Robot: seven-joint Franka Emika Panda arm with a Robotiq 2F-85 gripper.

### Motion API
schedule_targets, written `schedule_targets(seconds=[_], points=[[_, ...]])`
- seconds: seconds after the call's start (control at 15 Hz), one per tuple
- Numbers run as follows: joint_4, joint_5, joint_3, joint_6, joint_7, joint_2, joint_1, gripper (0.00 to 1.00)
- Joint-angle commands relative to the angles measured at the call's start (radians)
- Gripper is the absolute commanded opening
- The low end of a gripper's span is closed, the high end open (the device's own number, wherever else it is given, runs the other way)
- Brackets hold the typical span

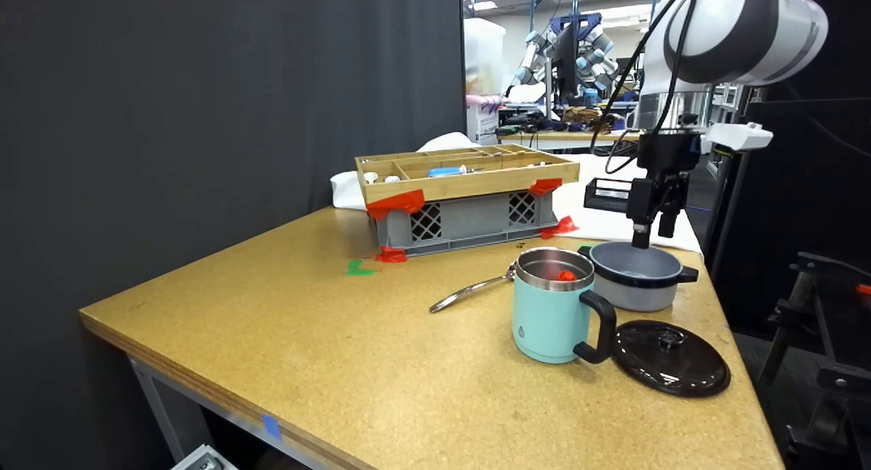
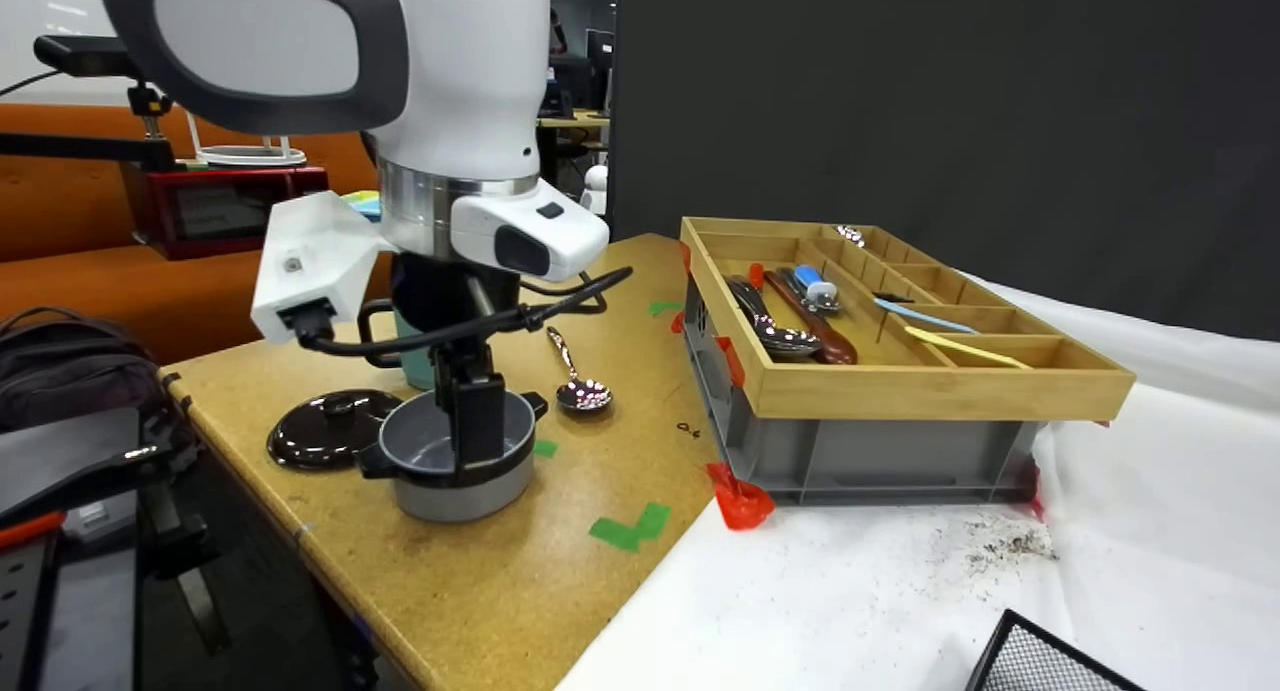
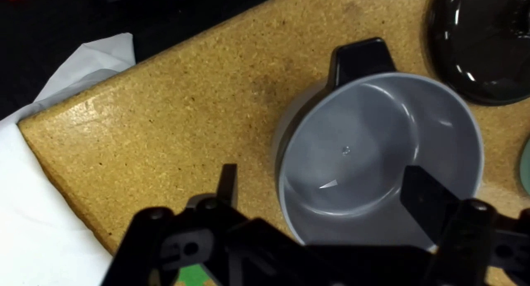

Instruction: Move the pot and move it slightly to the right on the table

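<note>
The pot (image 1: 633, 296) is squat and grey with a black band and short black side handles. It stands upright on the tan table (image 1: 306, 334) near an edge, and it shows in an exterior view (image 2: 455, 501) and the wrist view (image 3: 352, 124). My gripper (image 1: 654, 233) points down at the pot and is open. In the wrist view the gripper (image 3: 322, 170) has one finger over the pot's inside and the other outside its rim, with the rim between them and a gap on both sides. The pot's near rim there is hidden by the gripper.
A black lid (image 1: 670, 361) lies close beside the pot. A mint-green mug (image 1: 548, 320) with a red thing inside stands near it. A metal spoon (image 2: 582, 393) lies on the table. A wooden cutlery tray (image 2: 900, 401) sits on a grey crate (image 2: 890, 461) at the back.
</note>
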Motion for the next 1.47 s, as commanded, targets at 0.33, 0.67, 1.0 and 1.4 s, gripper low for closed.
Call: schedule_targets(seconds=[0.33, 0.67, 1.0, 1.4], points=[[0.064, -0.052, 0.096, 0.145, 0.005, 0.177, -0.114, 0.64], [0.068, -0.113, 0.096, 0.152, 0.039, 0.175, -0.125, 0.31], [0.061, -0.176, 0.063, 0.146, 0.1, 0.151, -0.099, 0.0], [0.064, -0.18, 0.021, 0.113, 0.114, 0.077, -0.142, 0.01]])
